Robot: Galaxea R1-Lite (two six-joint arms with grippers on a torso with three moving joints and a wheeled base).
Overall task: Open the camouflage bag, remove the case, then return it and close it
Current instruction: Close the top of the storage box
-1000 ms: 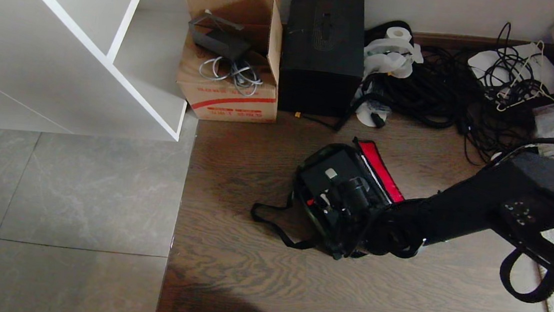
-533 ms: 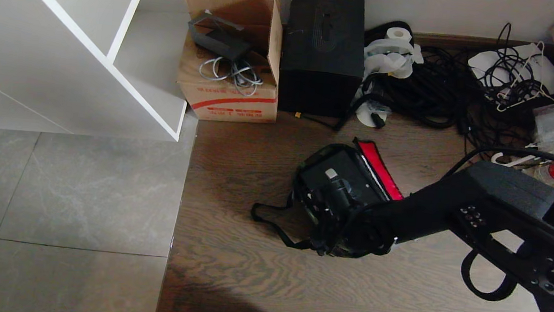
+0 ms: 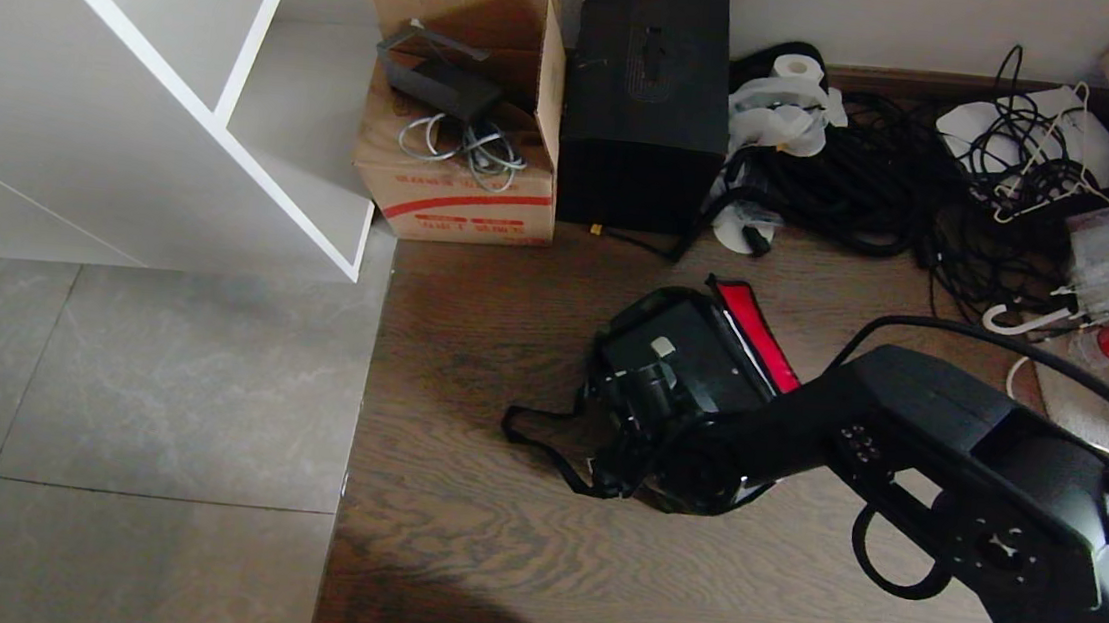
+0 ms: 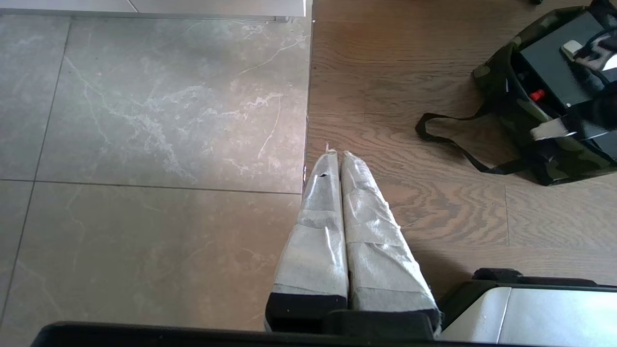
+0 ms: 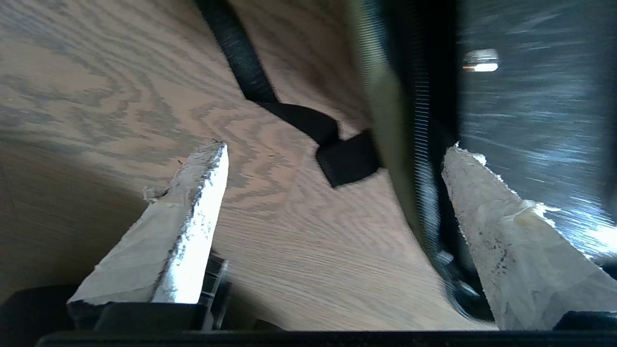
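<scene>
My right gripper (image 5: 332, 159) is spread wide, straddling the near zipper edge of the soft camouflage bag (image 4: 511, 103); flat black hard case (image 3: 681, 353) sits inside, left gripper (image 4: 337, 155) pressed together.

Right arm (image 3: 945, 436): matte black housing, screw cluster on its side, black cable looped beneath. Both grippers' fingers (image 4: 332, 212) wrapped in whitish tape.

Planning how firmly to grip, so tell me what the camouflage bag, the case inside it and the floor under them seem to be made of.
Camouflage bag: soft woven fabric, matte; its wall sags and it has webbing straps.
Case: probably hard plastic, black with a slight sheen; flat, rigid faces.
Floor: wood or wood-look planks, brown with clear grain, low gloss.
</scene>
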